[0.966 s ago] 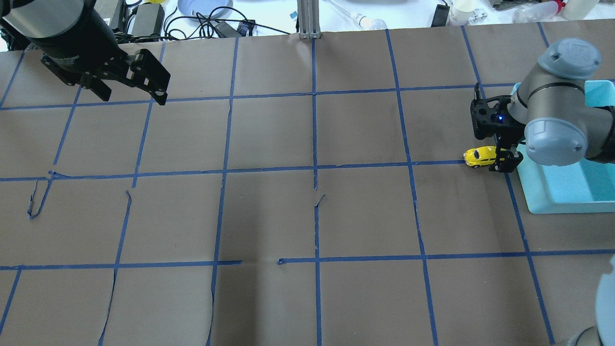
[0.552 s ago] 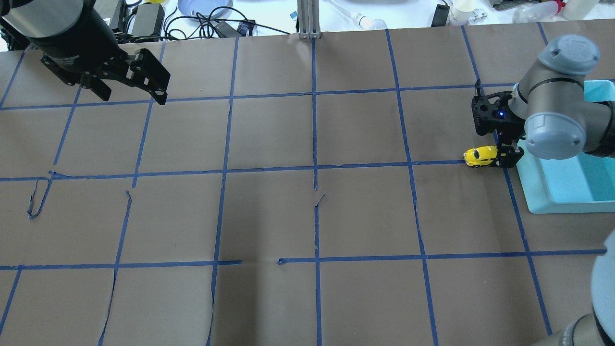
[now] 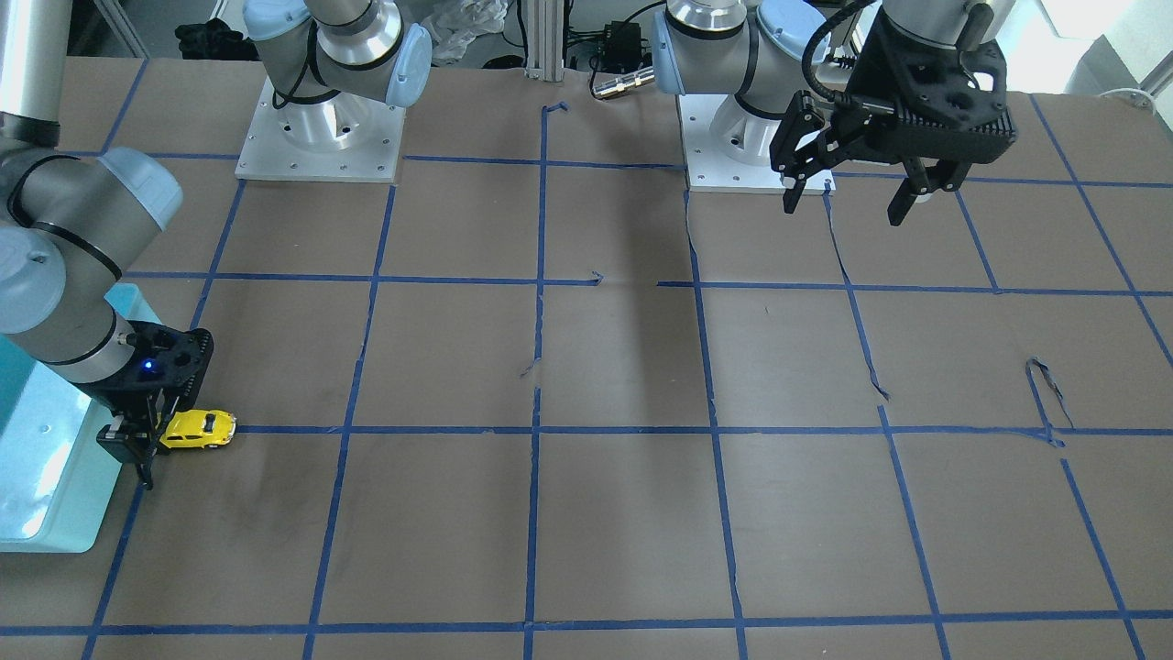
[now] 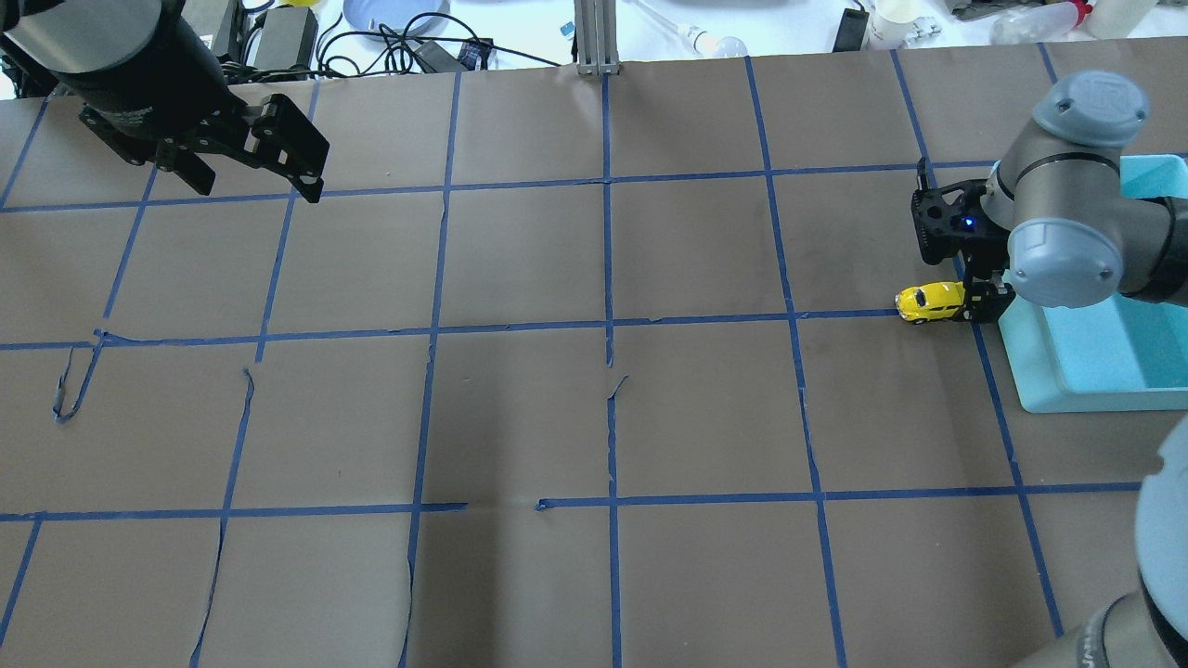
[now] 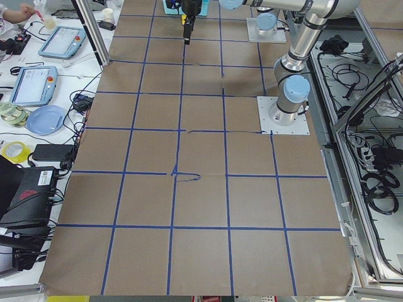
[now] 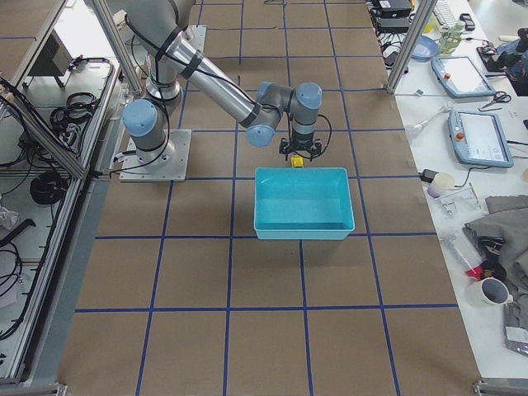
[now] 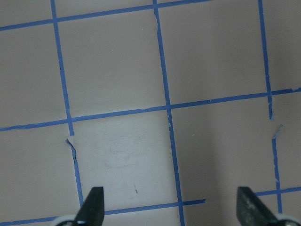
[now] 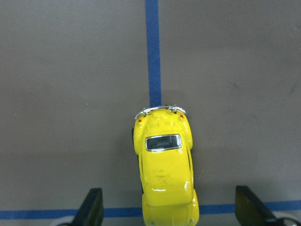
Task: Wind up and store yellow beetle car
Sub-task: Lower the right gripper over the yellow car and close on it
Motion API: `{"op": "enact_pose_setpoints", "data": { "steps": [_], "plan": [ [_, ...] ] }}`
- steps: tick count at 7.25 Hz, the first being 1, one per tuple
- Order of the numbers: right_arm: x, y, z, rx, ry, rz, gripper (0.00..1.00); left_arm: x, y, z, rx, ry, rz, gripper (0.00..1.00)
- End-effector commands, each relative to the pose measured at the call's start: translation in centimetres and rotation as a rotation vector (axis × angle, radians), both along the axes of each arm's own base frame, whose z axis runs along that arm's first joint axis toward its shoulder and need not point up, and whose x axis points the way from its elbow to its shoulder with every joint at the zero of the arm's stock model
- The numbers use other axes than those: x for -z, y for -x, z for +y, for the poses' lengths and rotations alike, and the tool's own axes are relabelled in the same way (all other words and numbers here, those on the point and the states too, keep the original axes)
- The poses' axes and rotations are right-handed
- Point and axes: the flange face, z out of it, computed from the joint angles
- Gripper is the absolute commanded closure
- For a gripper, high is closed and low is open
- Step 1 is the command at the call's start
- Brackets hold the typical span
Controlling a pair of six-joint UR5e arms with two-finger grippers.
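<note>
The yellow beetle car (image 4: pixel 928 302) stands on the table on a blue tape line, just left of the teal bin (image 4: pixel 1095 394). My right gripper (image 4: pixel 972 299) is low over the car's bin-side end. In the right wrist view the car (image 8: pixel 164 174) lies between the fingers (image 8: pixel 93 202), which stand wide apart with gaps on both sides and do not touch it. The car (image 3: pixel 198 429) and right gripper (image 3: pixel 154 438) also show in the front view. My left gripper (image 4: pixel 255 186) is open and empty, high over the far left of the table.
The teal bin (image 3: pixel 37 522) sits at the table's right end, right behind the right gripper, and is empty in the right-side view (image 6: pixel 301 227). Brown paper with a blue tape grid covers the table (image 4: pixel 603 417). Cables and clutter lie beyond the far edge.
The right arm's wrist has shifted slightly toward the bin. The car has stayed in place. The left arm has not moved.
</note>
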Motion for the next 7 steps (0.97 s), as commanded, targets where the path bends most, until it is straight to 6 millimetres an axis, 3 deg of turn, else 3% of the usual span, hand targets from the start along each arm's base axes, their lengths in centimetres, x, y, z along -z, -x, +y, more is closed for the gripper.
{"op": "enact_pose_setpoints", "data": {
  "steps": [1, 6, 7],
  "plan": [
    [0.3, 0.0, 0.1, -0.004, -0.004, 0.000, 0.00, 0.1, -0.1, 0.0, -0.001, -0.001, 0.001, 0.00],
    [2.7, 0.2, -0.5, -0.074, -0.023, -0.007, 0.11, 0.1, 0.0, 0.0, 0.000, -0.002, 0.000, 0.00],
    [2.7, 0.2, -0.4, -0.076, -0.022, -0.006, 0.20, 0.0, 0.0, 0.0, 0.000, 0.000, -0.001, 0.00]
  ]
}}
